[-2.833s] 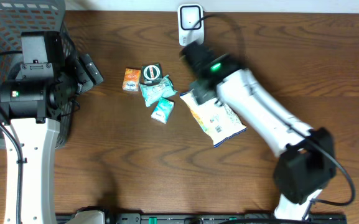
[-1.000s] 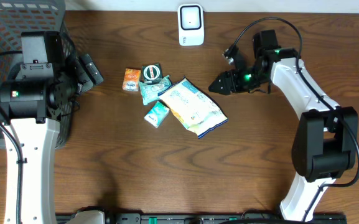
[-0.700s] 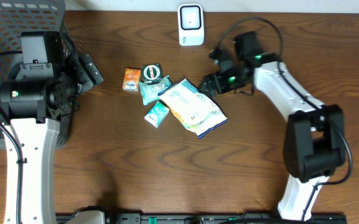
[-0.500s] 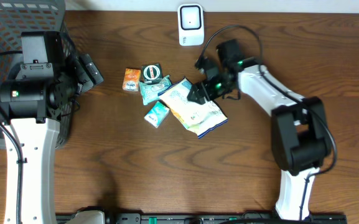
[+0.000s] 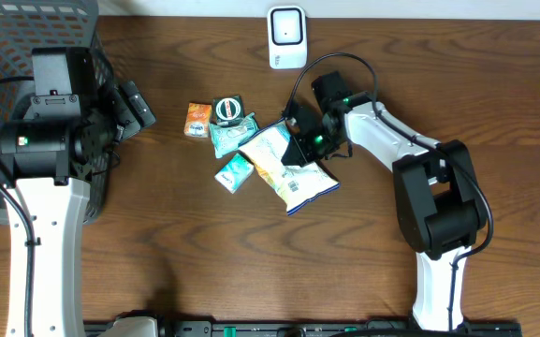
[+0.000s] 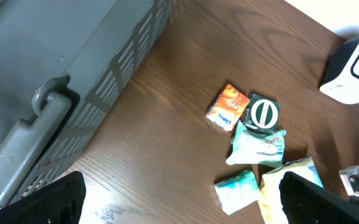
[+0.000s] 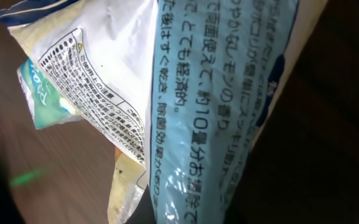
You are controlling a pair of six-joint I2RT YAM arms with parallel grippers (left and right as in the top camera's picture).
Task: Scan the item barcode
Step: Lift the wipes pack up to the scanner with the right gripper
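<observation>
Clamping the far right edge of the printed bag of cleaning wipes, the right gripper [image 5: 300, 147] had its jaws drawn together on the film. The bag rested near the middle of the wooden table [image 5: 251, 262], with Japanese print facing the right wrist camera. Its left edge touched a small teal packet [image 5: 234, 172] and a teal pouch [image 5: 226, 139]. A square green box [image 5: 227, 109] and an orange packet [image 5: 197, 119] sat just beyond. The white barcode scanner [image 5: 286, 37] stood at the far edge, apart from the bag. The left gripper [image 5: 137, 106] hung with jaws wide apart beside the grey basket [image 5: 7, 37].
</observation>
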